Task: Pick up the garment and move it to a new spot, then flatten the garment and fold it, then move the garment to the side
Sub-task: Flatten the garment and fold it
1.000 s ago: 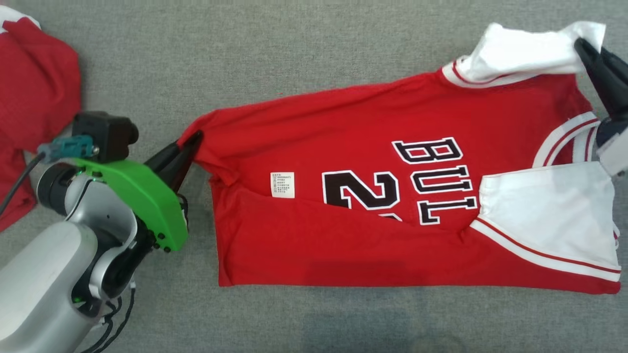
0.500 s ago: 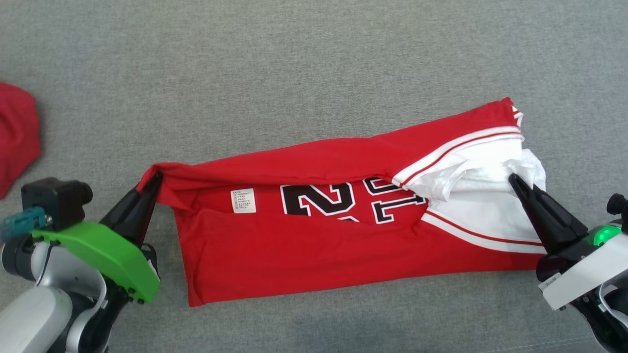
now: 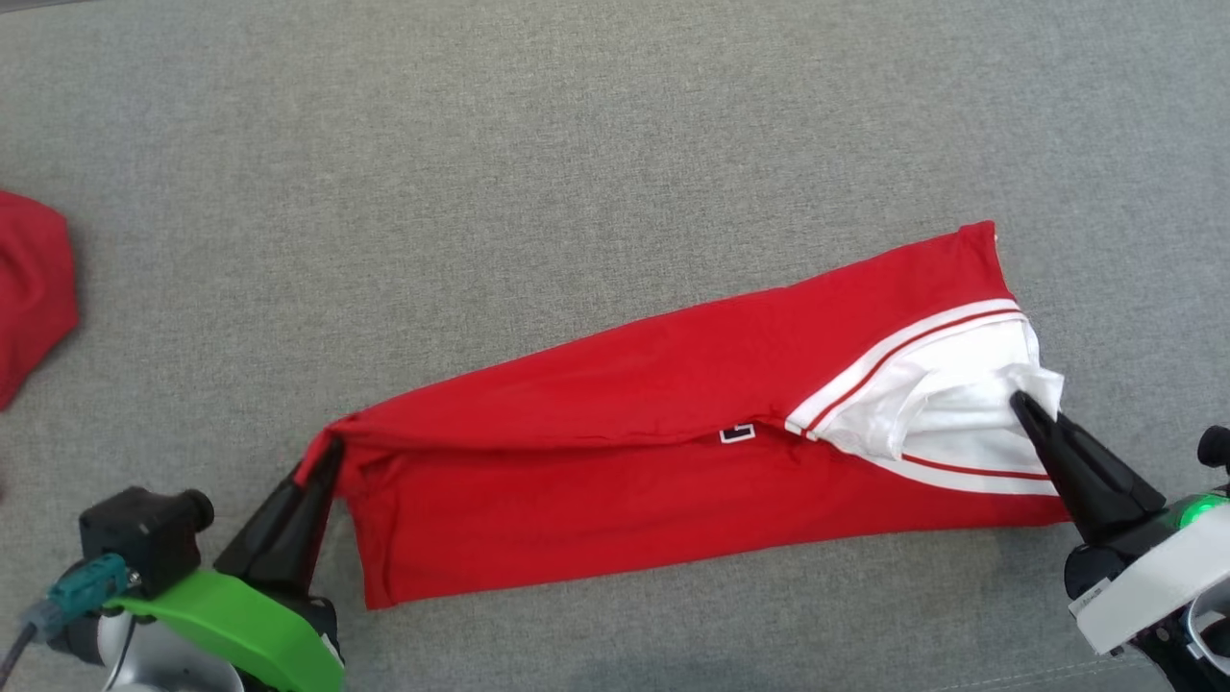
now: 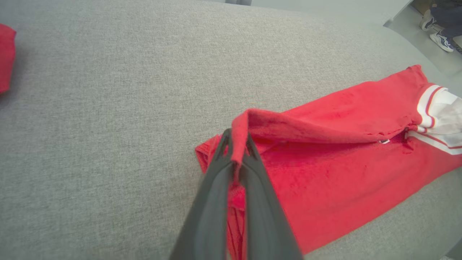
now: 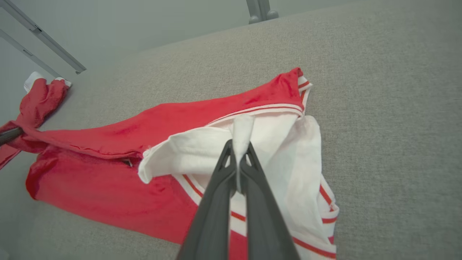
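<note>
**Mia:** Where was the garment?

**Ben:** The red garment [image 3: 615,452] lay on the grey cloth top [image 3: 480,173]. It made a long strip, from the lower left up to the right. It was folded the long way, and the top flap lay over the lower part.

**Mia:** What did the left gripper [image 3: 329,450] hold?

**Ben:** It was pinched tight on the red corner at the left end. In the left wrist view, the red cloth went up between its two dark fingers [image 4: 213,195] and bent over their tips.

**Mia:** And the other arm?

**Ben:** The right gripper [image 3: 1020,402] was pinched tight too. It held the white part [image 3: 947,384] at the right end of the garment. In the right wrist view, a small fold of white cloth stuck up between its tips. Red and white stripes ran beside the white part.

**Mia:** Could they see the writing on it?

**Ben:** Just a tiny bit of black and white print [image 3: 737,434] peeked out where the two flaps met.

**Mia:** What else was there?

**Ben:** Another red cloth [image 3: 29,288] sat at the left edge, well apart from the garment. The left arm wore a green cover [image 3: 231,625], and a green light [image 3: 1206,507] glowed on the right arm. In the left wrist view, a shoe [image 4: 441,38] stood on the floor past the far edge of the grey top.
</note>
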Available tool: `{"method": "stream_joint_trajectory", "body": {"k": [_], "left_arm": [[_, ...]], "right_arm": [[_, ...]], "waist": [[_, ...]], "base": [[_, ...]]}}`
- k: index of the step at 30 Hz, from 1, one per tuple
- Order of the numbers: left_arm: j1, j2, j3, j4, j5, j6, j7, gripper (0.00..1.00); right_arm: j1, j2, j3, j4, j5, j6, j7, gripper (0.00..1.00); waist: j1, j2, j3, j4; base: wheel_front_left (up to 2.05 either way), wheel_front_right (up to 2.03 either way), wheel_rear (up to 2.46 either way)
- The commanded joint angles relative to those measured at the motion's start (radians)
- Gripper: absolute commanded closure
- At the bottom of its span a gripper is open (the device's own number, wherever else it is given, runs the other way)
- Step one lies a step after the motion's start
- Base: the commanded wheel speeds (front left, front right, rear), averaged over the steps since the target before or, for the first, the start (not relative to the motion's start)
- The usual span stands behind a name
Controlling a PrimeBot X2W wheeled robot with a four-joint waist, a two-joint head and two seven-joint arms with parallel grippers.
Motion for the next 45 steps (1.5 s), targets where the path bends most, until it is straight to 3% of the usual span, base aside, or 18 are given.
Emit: {"method": "stream_joint_trajectory", "body": {"k": [1,4,5,6,7,8,11,15,21,23,31,37,38,39,40,45], "left_arm": [[0.018,-0.001,-0.003,0.005,0.009,0.008,-0.005,1.00],[0.038,-0.016,-0.027,0.041,0.020,0.017,-0.012,1.00],[0.041,-0.028,-0.033,0.054,0.018,0.019,-0.013,0.91],[0.046,-0.033,-0.042,0.065,0.021,0.018,-0.008,0.64],[0.050,-0.037,-0.053,0.078,0.022,0.017,0.000,0.18],[0.052,-0.041,-0.064,0.088,0.021,0.019,0.010,0.00],[0.067,-0.044,-0.073,0.109,0.004,0.038,0.038,0.00],[0.092,-0.013,-0.052,0.071,-0.003,0.115,0.063,0.00],[0.129,0.000,0.070,-0.031,0.015,0.268,-0.048,0.00],[0.143,-0.006,0.106,-0.045,0.018,0.294,-0.090,0.00],[0.161,-0.059,0.159,-0.050,0.073,0.292,-0.171,0.00],[0.162,-0.095,0.178,-0.005,0.106,0.263,-0.182,0.00],[0.162,-0.100,0.184,0.007,0.117,0.253,-0.184,0.00],[0.164,-0.107,0.189,0.021,0.127,0.242,-0.186,0.00],[0.169,-0.121,0.197,0.033,0.129,0.234,-0.187,0.00],[0.190,-0.162,0.229,0.083,0.150,0.190,-0.187,0.00]], "right_arm": [[0.012,0.002,0.003,0.007,-0.010,0.000,0.007,1.00],[0.009,0.002,0.006,0.053,-0.047,0.000,0.033,1.00],[0.004,0.006,0.006,0.074,-0.059,0.000,0.045,1.00],[0.002,0.002,0.014,0.090,-0.073,0.000,0.058,0.56],[-0.003,-0.004,0.019,0.100,-0.087,0.000,0.066,0.00],[-0.008,-0.001,0.016,0.111,-0.090,0.000,0.072,0.00],[-0.019,0.010,-0.010,0.103,-0.072,0.000,0.082,0.00],[-0.043,0.007,-0.098,0.084,-0.056,0.000,0.098,0.00],[-0.107,0.000,-0.102,0.142,-0.073,0.000,0.188,0.00],[-0.132,0.007,-0.085,0.175,-0.072,0.000,0.208,0.00],[-0.234,0.024,0.011,0.364,-0.061,0.000,0.279,0.00],[-0.280,0.027,0.102,0.417,0.015,0.002,0.345,0.00],[-0.286,0.020,0.121,0.421,0.026,0.002,0.364,0.13],[-0.293,0.013,0.140,0.424,0.045,0.003,0.384,0.96],[-0.295,0.007,0.153,0.424,0.064,0.003,0.404,1.00],[-0.322,-0.089,0.148,0.378,0.144,0.000,0.489,1.00]], "waist": [[0.0000,0.0026,0.002,0.001],[0.0000,0.0026,0.007,0.005],[0.0000,0.0026,0.007,0.007],[0.0000,0.0026,0.008,0.009],[0.0000,0.0026,0.009,0.010],[0.0000,0.0026,0.009,0.012],[0.0000,0.0026,0.009,0.014],[0.0000,0.0026,0.012,0.008],[0.0000,0.0026,0.012,0.023],[0.0000,0.0026,0.011,0.033],[0.0000,0.0026,-0.001,0.081],[0.0000,0.0026,-0.016,0.100],[0.0000,0.0026,-0.020,0.102],[0.0000,0.0026,-0.026,0.104],[0.0000,0.0026,-0.032,0.105],[0.0000,0.0026,-0.057,0.100]], "base": [[0.00,0.00,0.00],[0.00,0.00,0.00],[0.00,0.00,0.00],[0.00,0.00,0.00],[0.00,0.00,0.00],[0.00,0.00,0.00],[0.00,0.00,0.00],[0.00,0.00,0.00],[0.00,0.00,0.00],[0.00,0.00,0.00],[0.00,0.00,0.00],[0.00,0.00,0.00],[0.00,0.00,0.00],[0.00,0.00,0.00],[0.00,0.00,0.00],[0.00,0.00,0.00]]}}
